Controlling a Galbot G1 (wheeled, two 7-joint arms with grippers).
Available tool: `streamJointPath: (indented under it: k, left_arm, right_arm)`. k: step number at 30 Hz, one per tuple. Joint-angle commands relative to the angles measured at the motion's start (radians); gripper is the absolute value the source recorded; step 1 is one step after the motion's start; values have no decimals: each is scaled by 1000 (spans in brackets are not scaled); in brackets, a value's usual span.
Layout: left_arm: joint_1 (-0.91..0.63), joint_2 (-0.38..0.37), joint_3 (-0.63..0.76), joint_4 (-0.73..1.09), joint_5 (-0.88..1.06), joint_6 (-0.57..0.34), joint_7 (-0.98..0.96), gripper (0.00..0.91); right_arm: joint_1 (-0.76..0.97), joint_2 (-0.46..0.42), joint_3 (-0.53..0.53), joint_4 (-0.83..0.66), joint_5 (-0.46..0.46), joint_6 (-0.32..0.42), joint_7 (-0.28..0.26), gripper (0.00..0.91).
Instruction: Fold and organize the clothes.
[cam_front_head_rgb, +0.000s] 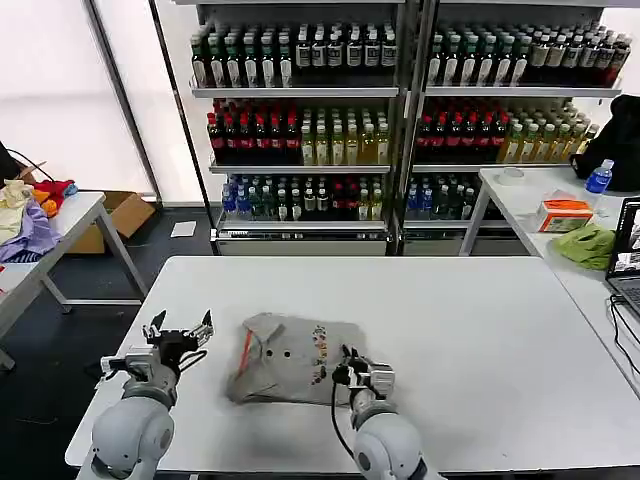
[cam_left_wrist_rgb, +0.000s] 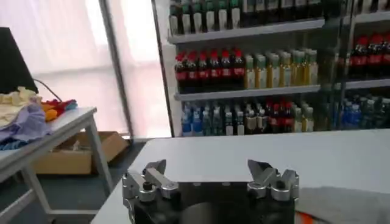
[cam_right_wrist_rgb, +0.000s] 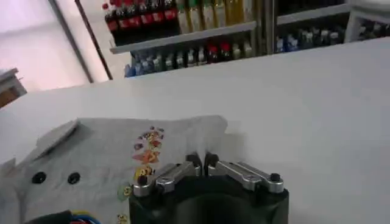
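The grey T-shirt (cam_front_head_rgb: 288, 358) lies partly folded and rumpled in the lower middle of the head view, on the white table (cam_front_head_rgb: 470, 320), its small printed graphic (cam_front_head_rgb: 319, 345) facing up near its right side. At the shirt's lower right edge sits the right gripper (cam_front_head_rgb: 343, 371), fingers drawn together with only a sliver between them; whether they pinch the cloth cannot be told. The left gripper (cam_front_head_rgb: 181, 331) hovers lower left, just beside the shirt, fingers spread wide and holding nothing.

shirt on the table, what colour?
Light grey cotton T-shirt with a small multicoloured printed graphic; clearest in the right wrist view.
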Motion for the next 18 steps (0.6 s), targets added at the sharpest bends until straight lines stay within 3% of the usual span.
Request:
streamJointPath:
  k: [1, 11, 12, 14, 17, 18]
  left_arm:
    - [3, -22, 8, -1, 6, 0, -2, 907]
    - [6, -33, 17, -4, 7, 3, -4, 907]
    - [7, -34, 18, -5, 7, 3, -4, 907]
    - [9, -38, 20, -7, 8, 5, -5, 907]
    - [11, -42, 25, -10, 11, 6, -4, 907]
    - [11, -43, 26, -11, 12, 7, -4, 907]
  right_arm:
    - [7, -177, 129, 14, 8, -10, -40, 0]
    - [6, -231, 233, -54, -19, -7, -113, 0]
    - [10, -231, 239, -63, -34, -4, -128, 60]
    - [23, -225, 247, -84, -59, 7, -145, 312]
    - [50, -208, 253, -119, -121, 31, -164, 887]
    - [59, -205, 253, -128, -138, 40, -169, 907]
